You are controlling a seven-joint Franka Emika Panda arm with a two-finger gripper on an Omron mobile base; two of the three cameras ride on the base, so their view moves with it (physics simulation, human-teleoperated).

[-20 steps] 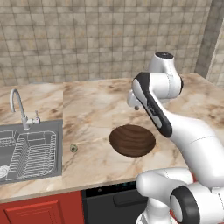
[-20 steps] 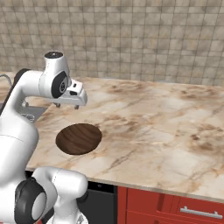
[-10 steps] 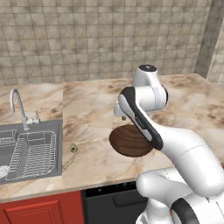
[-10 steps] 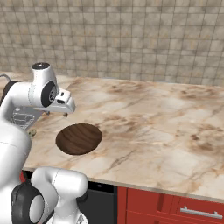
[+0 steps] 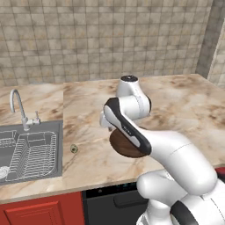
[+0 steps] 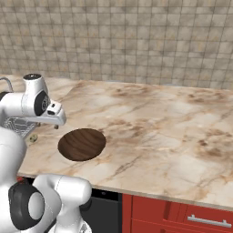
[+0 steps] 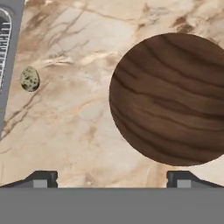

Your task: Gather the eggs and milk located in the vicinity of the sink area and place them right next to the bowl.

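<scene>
- Left base view: the gripper [image 5: 104, 119] hangs over the marble counter [image 5: 184, 105] at the bowl's [image 5: 127, 145] left edge; the egg [image 5: 74, 149] lies farther left, beside the sink [image 5: 30, 151], which holds a wire rack [image 5: 33, 154].
- Right base view: the bowl sits below and right of the jaws, empty.
- Hand view: the jaws stand wide apart, holding nothing; the egg lies ahead to their left and the bowl ahead to their right. No writing is legible.

Speckled egg [image 7: 29, 78] between sink [image 7: 8, 65] and bowl [image 7: 170, 98]

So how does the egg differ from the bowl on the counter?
The egg is tiny, the bowl wide by comparison. The egg is pale olive-tan with dark speckles; the bowl is dark brown with streaky wood grain. The egg lies near the sink's edge, the bowl well clear of it. Both rest on the marble counter.
</scene>
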